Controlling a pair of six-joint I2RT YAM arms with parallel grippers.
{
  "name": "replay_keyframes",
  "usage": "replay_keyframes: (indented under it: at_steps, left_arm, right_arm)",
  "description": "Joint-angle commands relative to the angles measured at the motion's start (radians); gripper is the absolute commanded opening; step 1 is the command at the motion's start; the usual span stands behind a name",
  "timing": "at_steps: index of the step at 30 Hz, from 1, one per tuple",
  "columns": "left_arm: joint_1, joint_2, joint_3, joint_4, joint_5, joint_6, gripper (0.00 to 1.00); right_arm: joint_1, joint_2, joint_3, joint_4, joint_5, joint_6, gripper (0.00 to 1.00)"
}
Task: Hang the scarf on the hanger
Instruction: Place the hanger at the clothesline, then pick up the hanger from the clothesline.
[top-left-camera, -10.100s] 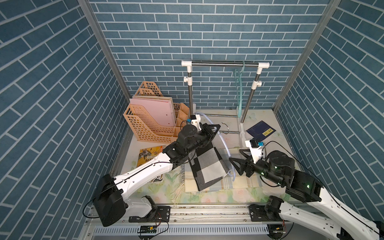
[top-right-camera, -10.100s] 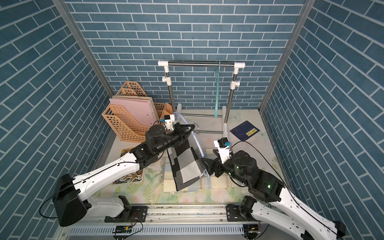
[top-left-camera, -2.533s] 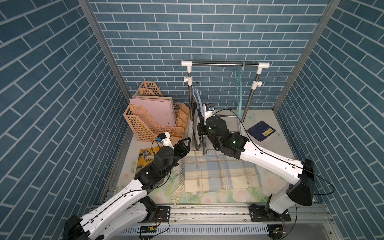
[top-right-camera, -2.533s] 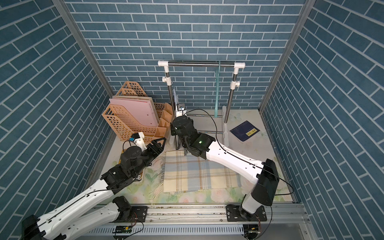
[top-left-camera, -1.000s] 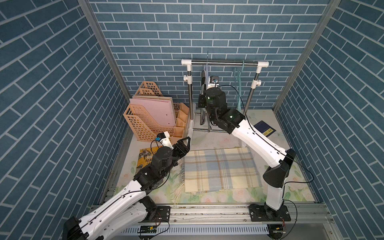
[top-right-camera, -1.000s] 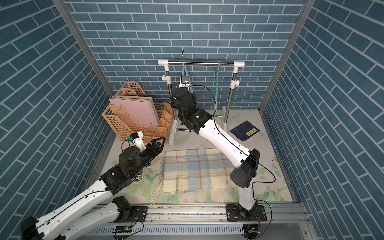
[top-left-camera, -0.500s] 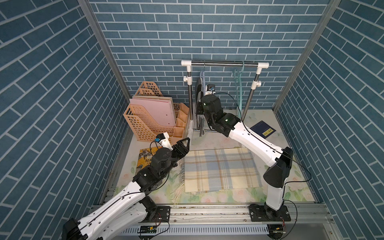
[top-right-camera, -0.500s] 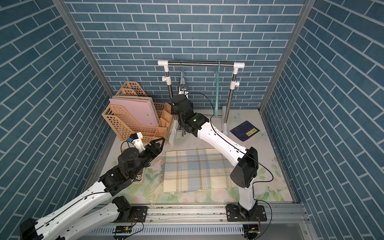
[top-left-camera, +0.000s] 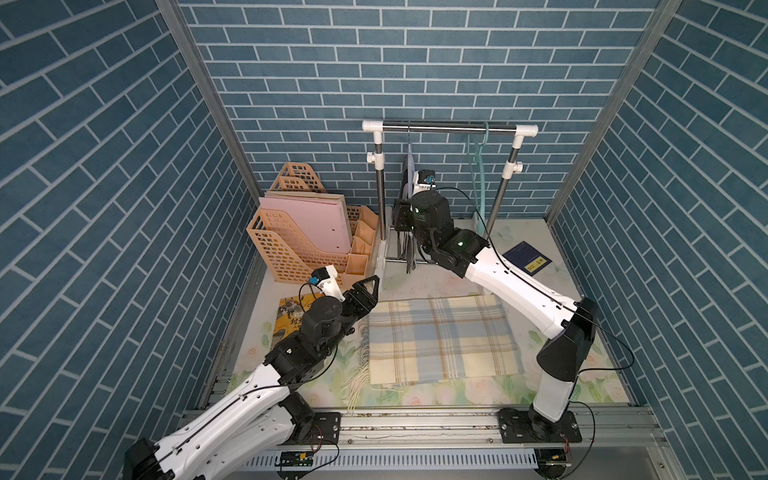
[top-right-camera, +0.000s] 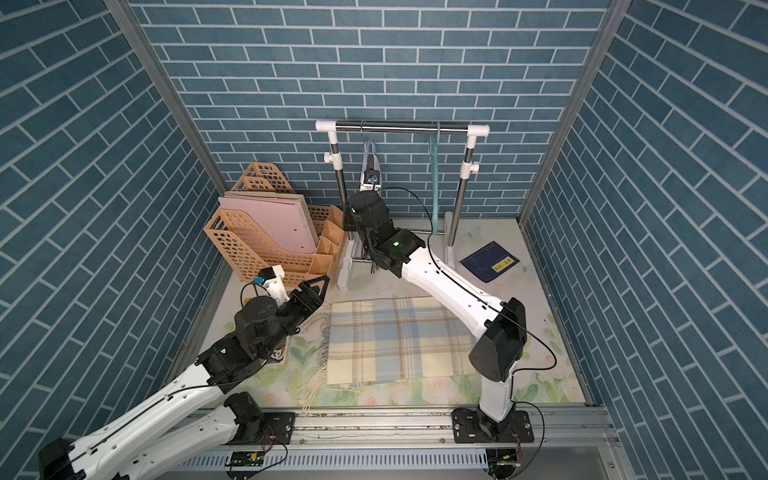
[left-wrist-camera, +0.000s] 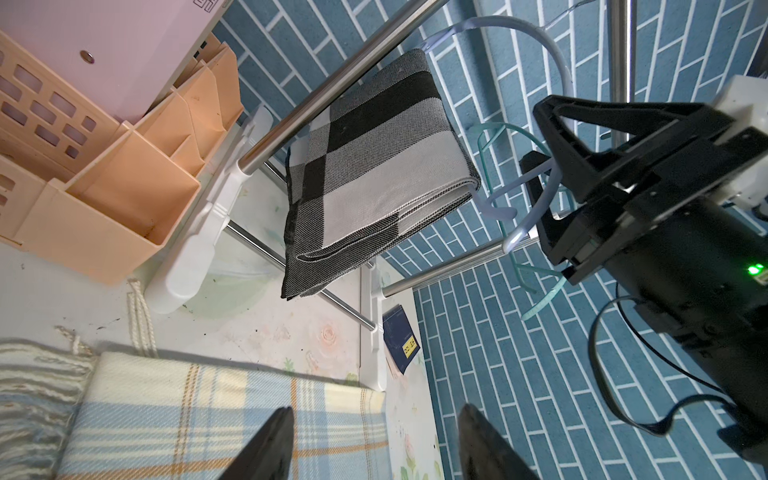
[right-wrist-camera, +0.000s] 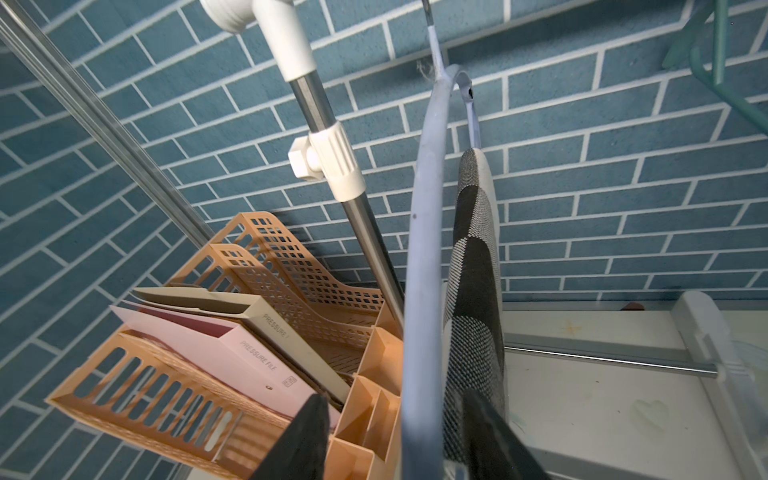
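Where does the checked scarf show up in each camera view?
Top view: scarf hangs edge-on under the rail, by the post.
Top view: scarf in the same place, partly behind the right arm.
Left wrist: scarf mid-picture, broadside, beside the post.
Right wrist: scarf close up, edge-on beside the hanger.
Shared landmark: the post.

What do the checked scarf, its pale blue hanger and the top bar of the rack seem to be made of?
Scarf: woven or knitted cloth, matte; the thread grain and soft folds show.
Hanger: probably plastic, smooth, pale blue, moulded in a curve.
Top bar: metal, polished; it shines with bright streaks.
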Motion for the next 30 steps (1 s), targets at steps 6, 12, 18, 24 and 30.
replay_keyframes:
  at_steps: [6, 12, 18, 24, 30]
  left_arm:
    - [0.008, -0.018, 0.005, -0.047, -0.02, 0.014, 0.66]
    - [0.007, -0.014, 0.033, -0.114, -0.045, 0.046, 0.69]
    - [0.007, -0.007, 0.054, -0.209, -0.083, 0.094, 0.71]
    - [0.007, 0.019, 0.036, -0.275, -0.101, 0.124, 0.73]
    - [0.007, 0.033, -0.043, -0.203, -0.027, 0.14, 0.73]
  right_arm:
    - [0.013, -0.129, -0.075, 0.014, -0.094, 0.023, 0.9]
    - [0.014, -0.271, -0.193, -0.007, -0.135, 0.016, 0.96]
    - [0.015, -0.47, -0.33, -0.078, -0.183, -0.042, 1.0]
    - [0.013, -0.759, -0.592, -0.147, -0.234, -0.117, 0.99]
    - [0.013, -1.029, -0.871, -0.189, -0.054, -0.15, 0.97]
